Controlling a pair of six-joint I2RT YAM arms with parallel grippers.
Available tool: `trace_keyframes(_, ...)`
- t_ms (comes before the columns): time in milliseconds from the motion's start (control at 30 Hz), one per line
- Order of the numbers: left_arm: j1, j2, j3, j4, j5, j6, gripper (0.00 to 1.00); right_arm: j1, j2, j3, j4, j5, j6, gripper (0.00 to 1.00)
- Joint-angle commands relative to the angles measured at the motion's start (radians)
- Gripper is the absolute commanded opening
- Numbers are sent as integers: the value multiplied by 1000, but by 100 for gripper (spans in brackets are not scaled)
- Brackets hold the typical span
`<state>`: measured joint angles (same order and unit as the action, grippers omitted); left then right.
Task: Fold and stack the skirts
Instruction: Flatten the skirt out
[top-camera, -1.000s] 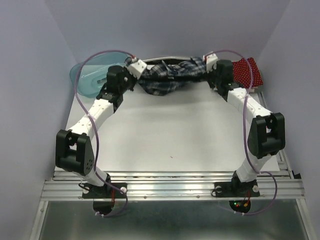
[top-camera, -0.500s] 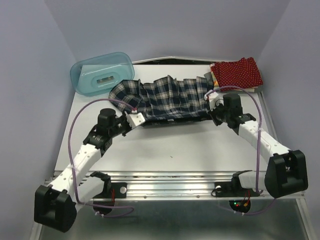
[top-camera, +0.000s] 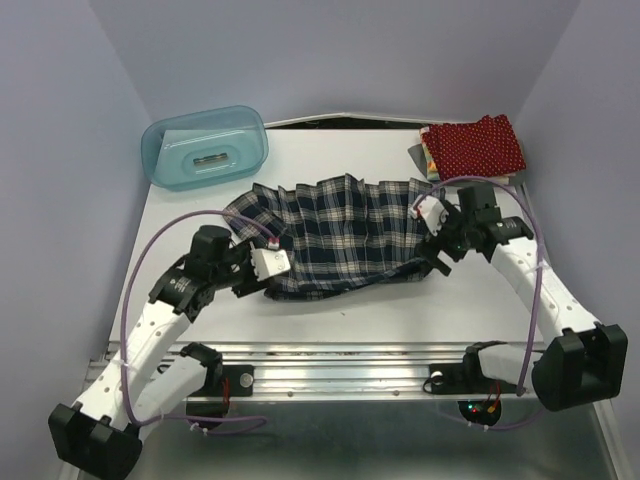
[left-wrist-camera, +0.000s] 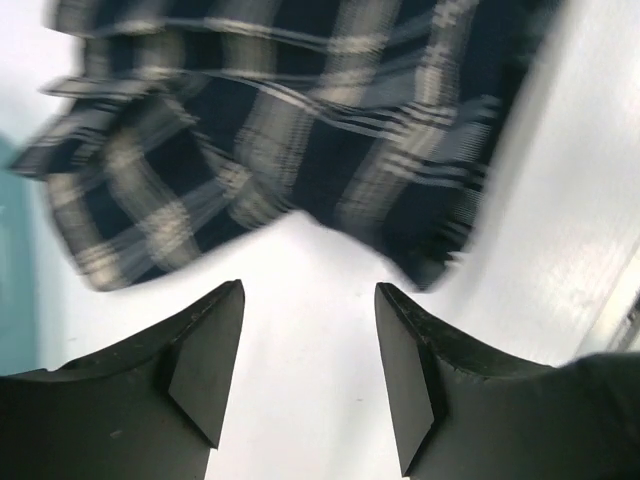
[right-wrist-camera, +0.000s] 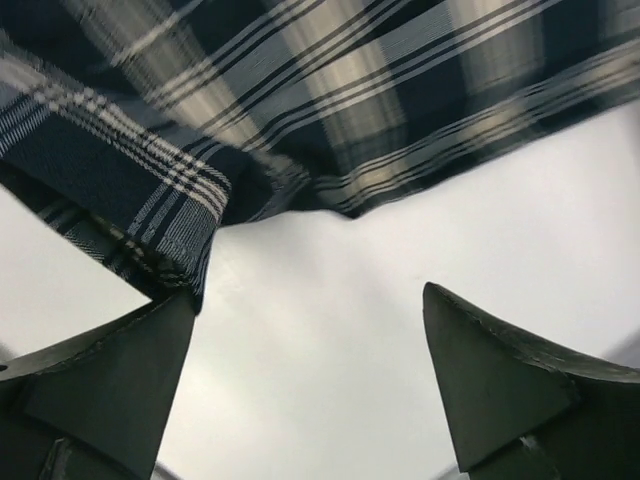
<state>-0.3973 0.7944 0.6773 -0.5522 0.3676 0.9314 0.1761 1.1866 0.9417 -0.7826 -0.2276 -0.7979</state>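
A: Left hand (left-wrist-camera: 308, 290) wide, empty; right hand (right-wrist-camera: 308, 295) wider, empty; both just off the near hem of the plaid skirt (top-camera: 340, 225).
B: It lies spread on the bench (top-camera: 400, 300), hem rumpled; I'd flatten it, then pinch the near corners and fold away evenly.
A: Obstacles?
B: Teal bin (top-camera: 205, 150) far left, red dotted skirt (top-camera: 472, 143) far right; both near its far corners.

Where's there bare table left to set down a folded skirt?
Bare table runs along the near side, between the plaid skirt and the near rail, and at the far middle, between the teal bin and the red dotted skirt. The centre, under the plaid skirt, is crowded.
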Motion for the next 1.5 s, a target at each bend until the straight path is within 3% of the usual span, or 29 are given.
trace_keyframes(0,6,21,151,76,-31,-188,66,-15,68,166,22,51,11,97)
trace_keyframes(233,77,339,395,202,-9,-402,68,-15,248,347,0,-12,-3,94)
trace_keyframes(333,77,474,465,277,-145,-480,69,-15,271,344,25,0,-5,93)
trace_keyframes(400,77,582,499,296,-154,-514,68,-15,297,327,96,25,29,86)
trace_keyframes(533,72,732,547,356,-150,-586,59,-15,442,324,186,79,92,75)
trace_keyframes(567,71,767,564,351,-180,-598,56,-15,479,351,186,106,100,71)
trace_keyframes(600,75,843,583,303,-191,-612,48,-15,546,361,184,117,101,66)
trace_keyframes(700,87,929,587,272,-229,-623,41,-15,613,356,195,126,83,58)
trace_keyframes(900,127,1035,554,242,-332,-621,30,-4,637,255,135,105,34,47)
trace_keyframes(1067,152,1164,686,202,-396,-591,17,117,543,56,108,120,-6,47)
trace_keyframes(1200,140,1339,942,140,-374,-571,18,255,499,-14,40,41,46,47)
trace_keyframes(1300,109,1469,1218,17,-306,-566,22,391,482,-1,6,-51,117,48)
trace_keyframes(1333,88,1494,1348,-9,-274,-547,29,423,478,11,-1,-82,138,49)
trace_keyframes(1467,69,1507,1509,-78,-158,-545,50,465,456,153,-56,-246,252,56)
